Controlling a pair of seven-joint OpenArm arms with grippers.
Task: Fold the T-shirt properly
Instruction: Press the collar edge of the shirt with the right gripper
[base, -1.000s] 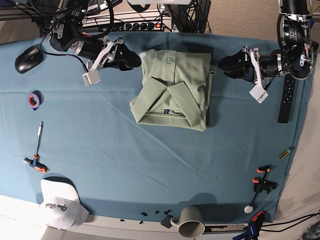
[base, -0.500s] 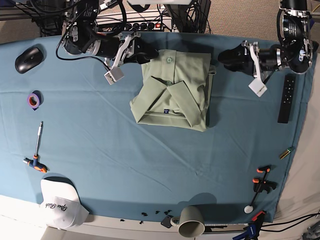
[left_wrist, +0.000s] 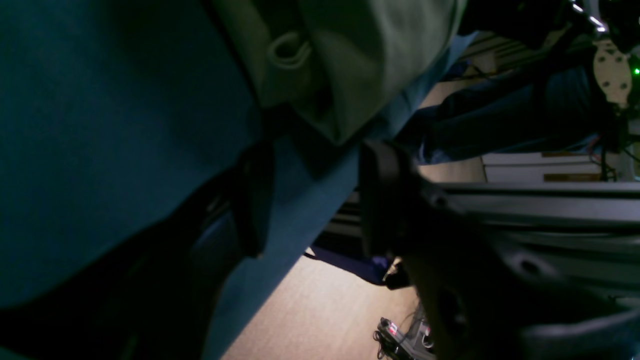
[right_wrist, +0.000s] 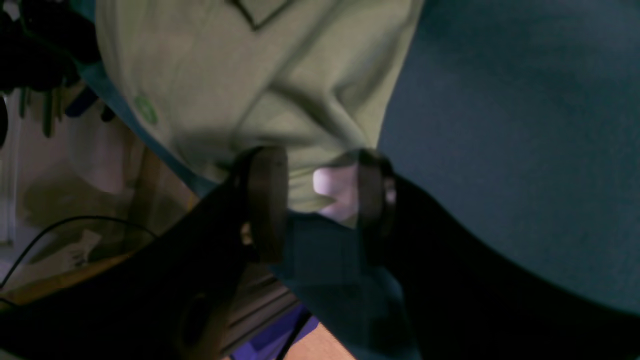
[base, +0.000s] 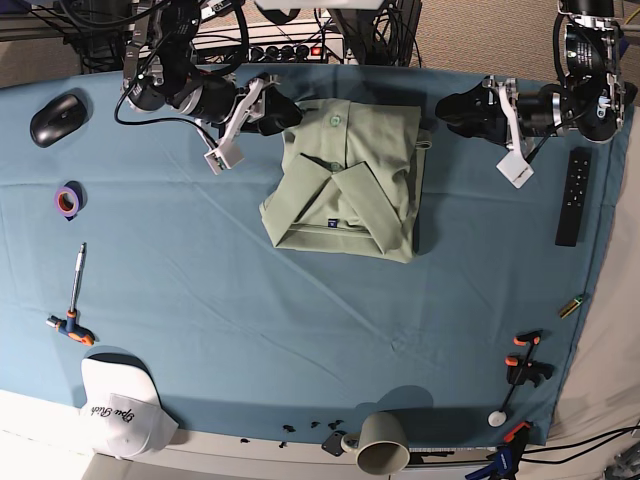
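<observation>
The pale sage-green collared fabric T-shirt (base: 348, 177) lies folded into a compact rectangle w/ collar and placket showing, at the far middle of the blue table cloth (base: 250, 300).

My right claw (base: 283, 112), on the left side of the base view, has swung in from further left over the last second & now sits at the shirt's far-left corner. In the right wrist view (right_wrist: 320, 200) the pads stand apart w/ the shirt's edge bunched just in front and partly between them. They aren't closed on it; can't tell if a pad touches the fabric.

My left claw (base: 448, 108), on the scene's right, has drifted a little toward the far edge & hangs just beside the shirt's far-right corner. Its wrist view (left_wrist: 312, 200) shows the pads apart, nothing between them but table cloth, w/ a loop of green hem just ahead.

My read: both claws are lining up on the far corners, so probably one more fold, far edge toward near. Neither has a grip yet, so that fold isn't begun.
</observation>
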